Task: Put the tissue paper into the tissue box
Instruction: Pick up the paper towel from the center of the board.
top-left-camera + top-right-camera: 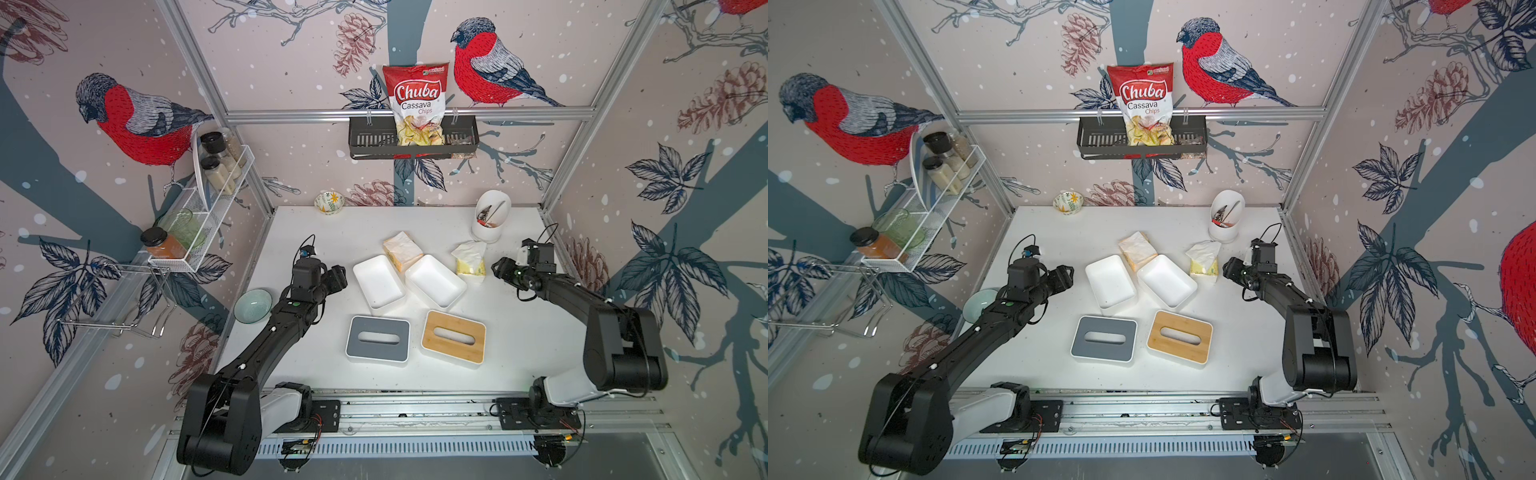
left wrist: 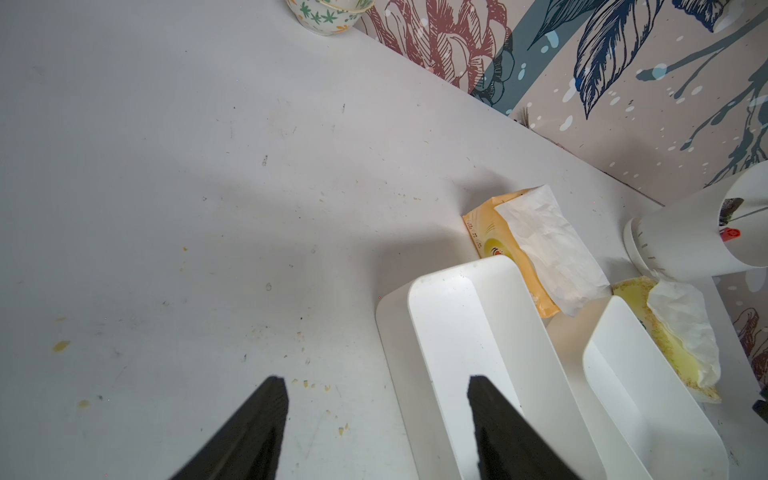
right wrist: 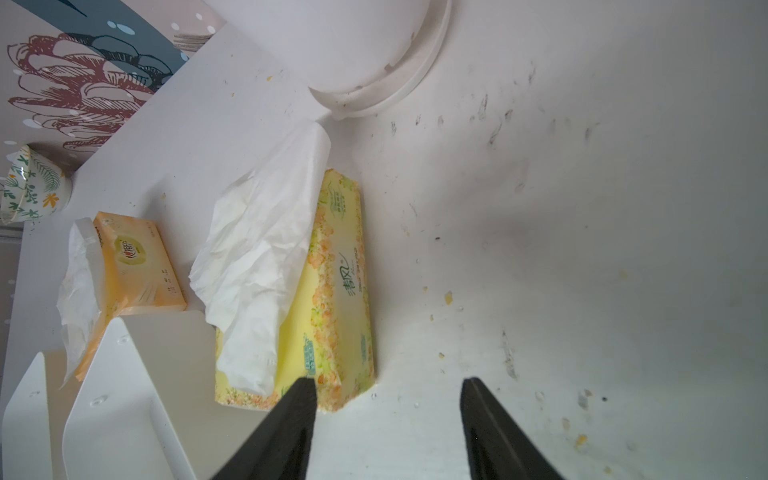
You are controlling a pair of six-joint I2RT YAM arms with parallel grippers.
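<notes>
Taking the back wall as twelve o'clock, the white table [image 1: 316,249] fills the floor of the cell. The left arm [image 1: 266,345] reaches in from seven o'clock and the right arm [image 1: 582,299] from four.

The left gripper [image 2: 376,378] sits at nine o'clock, its jaws apart with nothing held between them. The right gripper [image 3: 388,379] sits near three o'clock, also spread and holding nothing. In the right wrist view one finger overlaps the near corner of the yellow pack; whether it touches is not clear.

Two white tissue boxes stand open and empty near the centre, close together: the left tissue box [image 1: 378,280] and the right tissue box [image 1: 435,280]. Their lids lie flat nearer the front, the grey lid [image 1: 357,328] at six o'clock and the bamboo lid [image 1: 469,351] at five.

The tissue paper is still outside the boxes. The orange tissue pack [image 1: 402,249] lies at twelve o'clock, right behind the gap between them. The yellow tissue pack [image 1: 470,262] lies at two o'clock, just beside the right tissue box, with a loose white sheet pulled up from its top.

A white utensil holder [image 1: 490,220] stands at one o'clock — just behind the yellow pack. A teal bowl [image 1: 252,305] sits at the nine o'clock edge, and a small patterned bowl [image 1: 329,202] at eleven against the back wall.
</notes>
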